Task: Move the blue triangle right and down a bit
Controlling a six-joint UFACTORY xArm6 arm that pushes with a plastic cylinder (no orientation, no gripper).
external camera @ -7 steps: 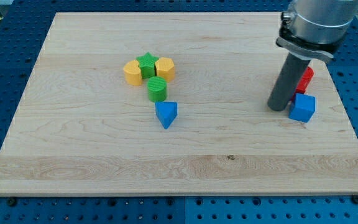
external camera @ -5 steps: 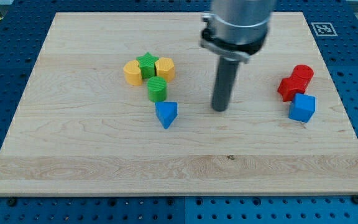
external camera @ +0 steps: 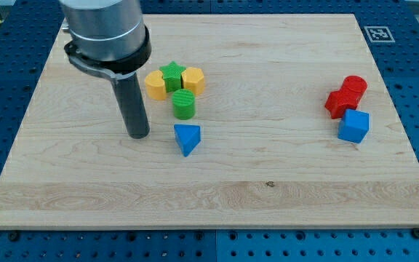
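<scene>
The blue triangle (external camera: 187, 137) lies on the wooden board (external camera: 268, 196), left of the middle, just below a green cylinder (external camera: 184, 104). My tip (external camera: 138, 135) rests on the board to the left of the blue triangle, a small gap apart from it, at about the same height in the view. The dark rod rises from the tip toward the view's top left.
A yellow block (external camera: 155, 84), a green star (external camera: 172, 73) and a second yellow block (external camera: 193, 79) cluster above the green cylinder. At the view's right stand two red blocks (external camera: 345, 94) and a blue cube-like block (external camera: 353, 126).
My tip has swept from the view's right, beside the red and blue blocks, across to the left of the blue triangle. The triangle has shifted slightly left and down and turned.
</scene>
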